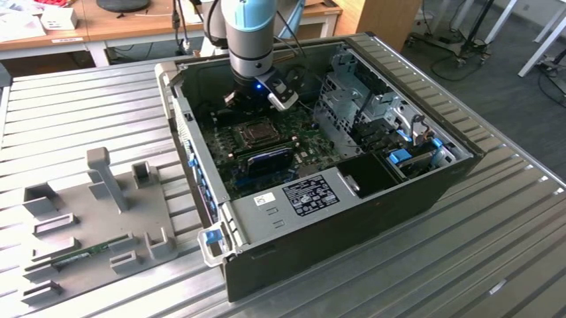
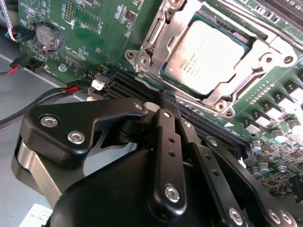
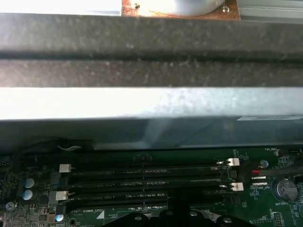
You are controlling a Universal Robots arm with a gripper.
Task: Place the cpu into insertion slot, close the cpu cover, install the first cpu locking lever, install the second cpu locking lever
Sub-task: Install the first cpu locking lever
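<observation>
In the second wrist view the cpu [image 2: 212,56] was seen seated in the insertion slot [image 2: 176,80] with the cpu cover [image 2: 163,35] lying down around it, and the gripper [image 2: 166,105], fingers drawn together on nothing, was held just beside, above the memory slots [image 2: 124,85]. In the exterior view the arm [image 1: 246,33] was seen reaching into the open computer case [image 1: 425,182], where the socket appeared as a small dark square.

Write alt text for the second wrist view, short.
The cpu sits in the insertion slot of the green motherboard, with the silver cpu cover closed around it. The black gripper fills the foreground, shut and empty, over the black memory slots.
</observation>
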